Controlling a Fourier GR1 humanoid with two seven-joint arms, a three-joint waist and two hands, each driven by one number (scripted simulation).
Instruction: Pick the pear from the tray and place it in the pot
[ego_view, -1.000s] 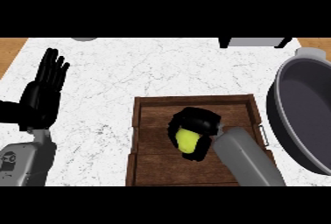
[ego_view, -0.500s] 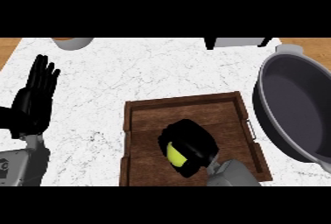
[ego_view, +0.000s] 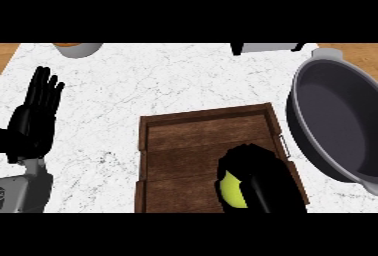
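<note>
Head view, pear (ego_view: 232, 192), tray (ego_view: 199, 140), pot (ego_view: 339, 120), one each

There are 2 black hands: the left hand (ego_view: 33, 120) with straight fingers and the right hand (ego_view: 262, 172) with curled fingers. There is 1 pear (ego_view: 232, 191), yellow-green, inside the curled fingers. There is 1 wooden tray (ego_view: 199, 145) under those fingers and 1 grey pot (ego_view: 339, 120) to the right of them. Beyond the straight fingertips, 2 things are cut by the top edge: 1 pale round object (ego_view: 77, 48) and 1 grey and black object (ego_view: 266, 48). There is 1 white counter (ego_view: 148, 85).
</note>
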